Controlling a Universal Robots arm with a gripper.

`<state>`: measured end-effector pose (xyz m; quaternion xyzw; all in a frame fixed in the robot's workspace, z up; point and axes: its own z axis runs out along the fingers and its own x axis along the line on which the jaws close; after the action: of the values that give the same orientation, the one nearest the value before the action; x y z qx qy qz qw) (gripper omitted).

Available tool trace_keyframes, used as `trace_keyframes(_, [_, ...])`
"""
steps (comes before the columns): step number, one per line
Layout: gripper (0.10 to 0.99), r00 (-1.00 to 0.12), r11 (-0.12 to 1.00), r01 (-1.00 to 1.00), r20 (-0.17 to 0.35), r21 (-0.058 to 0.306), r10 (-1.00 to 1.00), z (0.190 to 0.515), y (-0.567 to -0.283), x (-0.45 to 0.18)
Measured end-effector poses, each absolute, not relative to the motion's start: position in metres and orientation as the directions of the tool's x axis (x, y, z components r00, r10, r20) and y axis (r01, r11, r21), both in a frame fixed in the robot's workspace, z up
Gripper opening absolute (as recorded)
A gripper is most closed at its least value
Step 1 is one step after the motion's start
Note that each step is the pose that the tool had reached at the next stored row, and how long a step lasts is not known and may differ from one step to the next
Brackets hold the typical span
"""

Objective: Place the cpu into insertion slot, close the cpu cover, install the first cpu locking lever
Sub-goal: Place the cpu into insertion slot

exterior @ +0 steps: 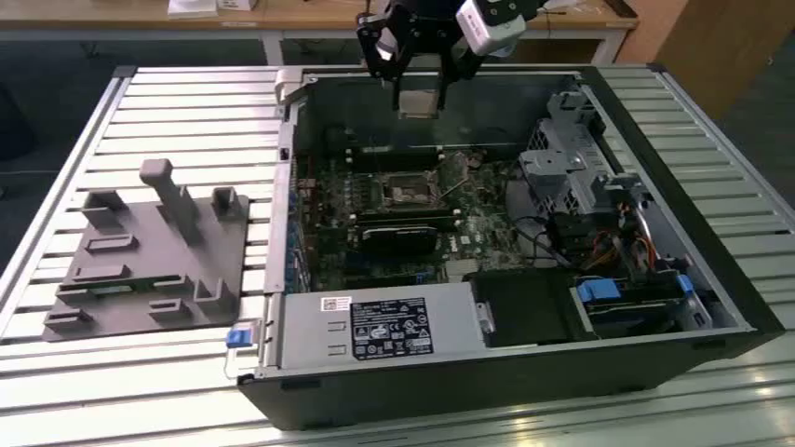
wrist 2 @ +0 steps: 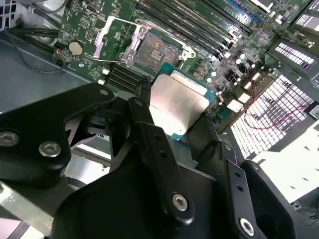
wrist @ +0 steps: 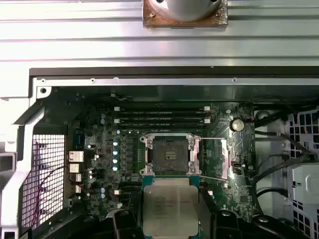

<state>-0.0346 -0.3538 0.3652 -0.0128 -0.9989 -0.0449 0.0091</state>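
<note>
Cpu (wrist: pixel 169 206), light, stiff, probably fragile underneath, sits pinched by its edges in the claw (exterior: pixel 419 97), clear of the open slot (wrist: pixel 169 155).

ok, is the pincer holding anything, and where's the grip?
Yes: the pincer holds the cpu, clamped by two opposite side edges, metal face showing.

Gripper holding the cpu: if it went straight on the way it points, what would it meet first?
Probably the insertion slot or the green board just beside it, with the cpu touching first; depth is unclear.
</note>
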Motion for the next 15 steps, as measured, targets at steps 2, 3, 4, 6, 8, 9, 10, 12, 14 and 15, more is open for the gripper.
trace_keyframes(2, [0.541,-1.000,0.996,0.026,0.019,0.089,0.025,0.3652,-0.3538,-0.0346])
trace_keyframes(3, [0.541,-1.000,0.996,0.026,0.019,0.089,0.025,0.3652,-0.3538,-0.0346])
trace_keyframes(4, [0.541,-1.000,0.996,0.026,0.019,0.089,0.025,0.3652,-0.3538,-0.0346])
trace_keyframes(6, [0.541,-0.999,0.996,0.030,0.019,0.089,0.028,0.3652,-0.3538,-0.0346])
trace_keyframes(8, [0.541,-0.999,0.995,0.044,0.019,0.089,0.043,0.3651,-0.3537,-0.0346])
trace_keyframes(9, [0.541,-0.998,0.994,0.056,0.019,0.089,0.054,0.3651,-0.3537,-0.0346])
trace_keyframes(10, [0.541,-0.998,0.994,0.069,0.019,0.089,0.067,0.3651,-0.3537,-0.0346])
trace_keyframes(12, [0.541,-0.995,0.991,0.098,0.019,0.088,0.096,0.3647,-0.3538,-0.0346])
trace_keyframes(14, [0.541,-0.992,0.988,0.126,0.019,0.088,0.125,0.3642,-0.3537,-0.0346])
trace_keyframes(15, [0.541,-0.990,0.986,0.141,0.019,0.088,0.140,0.3640,-0.3537,-0.0346])
